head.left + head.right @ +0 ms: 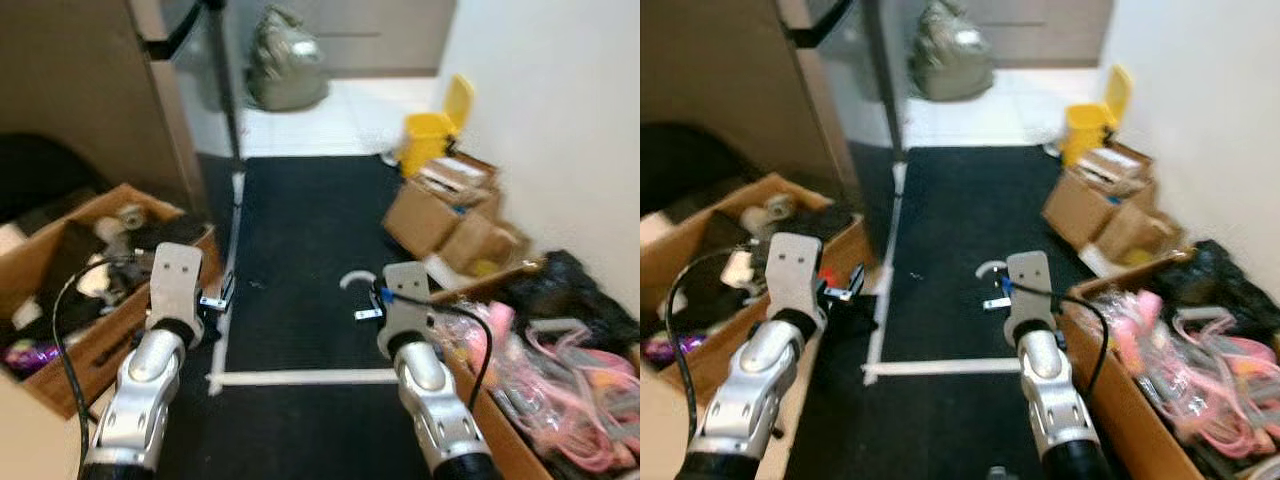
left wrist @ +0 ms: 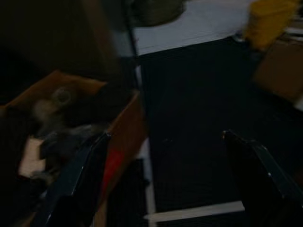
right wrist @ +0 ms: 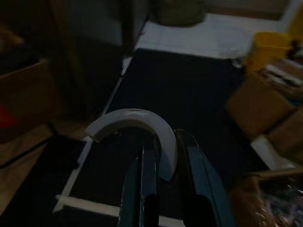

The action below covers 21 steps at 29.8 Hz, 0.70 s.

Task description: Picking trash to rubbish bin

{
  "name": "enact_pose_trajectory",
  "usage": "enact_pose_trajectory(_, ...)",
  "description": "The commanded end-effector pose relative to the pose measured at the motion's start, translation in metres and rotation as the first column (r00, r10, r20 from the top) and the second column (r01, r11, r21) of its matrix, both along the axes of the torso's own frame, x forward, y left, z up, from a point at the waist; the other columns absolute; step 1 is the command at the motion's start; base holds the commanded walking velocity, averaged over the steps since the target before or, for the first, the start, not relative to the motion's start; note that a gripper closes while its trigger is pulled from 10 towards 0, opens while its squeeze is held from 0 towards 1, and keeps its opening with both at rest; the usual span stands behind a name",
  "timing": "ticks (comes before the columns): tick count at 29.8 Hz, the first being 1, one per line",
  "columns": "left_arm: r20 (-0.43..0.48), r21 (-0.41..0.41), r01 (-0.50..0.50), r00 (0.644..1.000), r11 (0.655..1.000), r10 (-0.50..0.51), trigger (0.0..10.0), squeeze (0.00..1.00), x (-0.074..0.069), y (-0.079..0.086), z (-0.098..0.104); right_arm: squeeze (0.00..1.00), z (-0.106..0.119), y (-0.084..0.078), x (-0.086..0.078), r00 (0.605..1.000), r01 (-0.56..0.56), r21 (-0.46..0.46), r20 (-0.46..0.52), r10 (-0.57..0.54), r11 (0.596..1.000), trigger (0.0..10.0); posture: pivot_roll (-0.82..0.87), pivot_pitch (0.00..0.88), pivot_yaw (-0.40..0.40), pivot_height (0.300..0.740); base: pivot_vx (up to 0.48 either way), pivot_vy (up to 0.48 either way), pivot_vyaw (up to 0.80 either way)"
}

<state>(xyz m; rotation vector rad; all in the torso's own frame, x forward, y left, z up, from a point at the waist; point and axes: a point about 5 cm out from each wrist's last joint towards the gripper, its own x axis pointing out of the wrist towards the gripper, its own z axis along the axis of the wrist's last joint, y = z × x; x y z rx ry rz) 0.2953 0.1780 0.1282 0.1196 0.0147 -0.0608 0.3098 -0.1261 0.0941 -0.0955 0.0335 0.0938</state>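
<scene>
**Trash in hand, bin still far down the mat**

Curved white plastic strip (image 3: 142, 124), bent like a half ring, pinched at one end between the two black fingers of the right gripper (image 3: 165, 163) and carried in the air over the black ribbed floor mat (image 1: 300, 250), above the white tape line (image 1: 310, 377) crossing the mat's near end. Jaws pressed onto the strip, most of the arc jutting free ahead of the fingertips. So: pick-up judged done, carry under way, drop not yet made.

Yellow plastic rubbish bin (image 1: 432, 135) with its lid tipped up, standing beyond the mat's far right corner, on the pale tiled floor (image 1: 330, 110) beside the white wall. Well apart from the held strip; most of the mat's length left to cover, then a release over the open mouth.

Left gripper (image 2: 163, 179) held forward at the mat's left edge, fingers spread wide, nothing between them.

Along the mat's right edge: a stack of small brown cardboard boxes (image 1: 445, 215) just this side of the bin, then a larger carton of pink and clear plastic items (image 1: 560, 370) close beside the right arm. At the left edge: an open brown cardboard box of mixed clutter (image 1: 90, 270). Grey-green sack (image 1: 285, 60) slumped at the far end of the tiles.
</scene>
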Motion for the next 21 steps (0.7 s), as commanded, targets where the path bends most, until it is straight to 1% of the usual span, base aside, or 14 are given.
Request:
enact_pose_trajectory(1,-0.010,0.014,0.000,1.000,1.000,0.000,10.0,0.00,-0.0010,0.0012,-0.0012,0.00,0.0001,0.0029,0.0001,1.000,-0.006,0.006,-0.001,0.006,1.000,10.0,-0.01,0.100,0.008,0.740,0.368,0.000,0.80)
enact_pose_trajectory(21,-0.011,0.012,-0.006,1.000,1.000,0.006,10.0,0.00,-0.0006,0.0014,-0.0017,0.00,0.0030,0.0081,0.0048,1.000,-0.025,0.005,0.008,0.025,1.000,10.0,0.00,0.098,0.005,0.740,0.363,0.000,0.79)
